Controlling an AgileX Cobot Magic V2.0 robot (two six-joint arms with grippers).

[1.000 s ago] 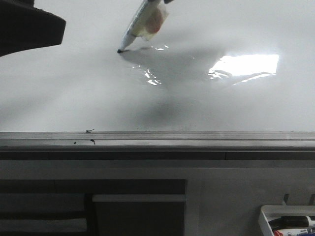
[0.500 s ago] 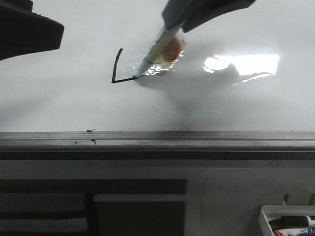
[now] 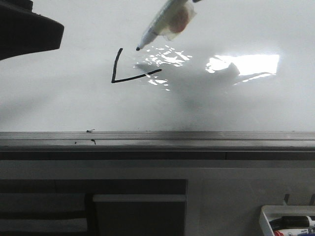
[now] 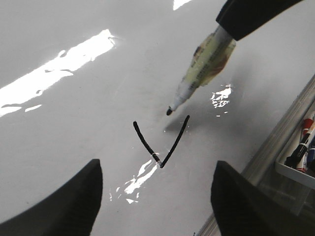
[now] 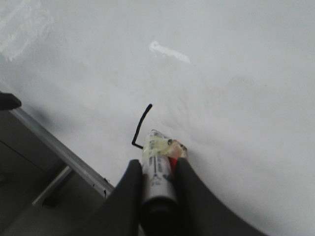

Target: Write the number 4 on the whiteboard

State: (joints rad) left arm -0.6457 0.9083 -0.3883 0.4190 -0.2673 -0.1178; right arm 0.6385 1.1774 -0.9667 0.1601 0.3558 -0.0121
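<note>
The whiteboard (image 3: 221, 108) carries two thin black strokes (image 3: 118, 73) of the number 4, a short slanted one and a crossbar running right from its foot. They also show in the left wrist view (image 4: 160, 147) and partly in the right wrist view (image 5: 140, 125). My right gripper (image 5: 157, 164) is shut on a white marker (image 3: 165, 22) wrapped in yellowish tape. The marker tip (image 3: 138, 48) hangs right of the first stroke's top, above the crossbar, with no line trailing from it. My left gripper (image 4: 157, 196) is open and empty over the board, its dark body at the far left (image 3: 24, 29).
A grey metal ledge (image 3: 197, 140) with small ink specks runs along the board's lower edge. A bright glare patch (image 3: 246, 64) lies right of the strokes. A white tray (image 3: 288, 221) with spare markers sits below right, also in the left wrist view (image 4: 300, 152).
The marker drew the slanted stroke, then the crossbar to the right. Its tip has since moved up, off the crossbar's end to beside the first stroke's top. The left arm stayed put.
</note>
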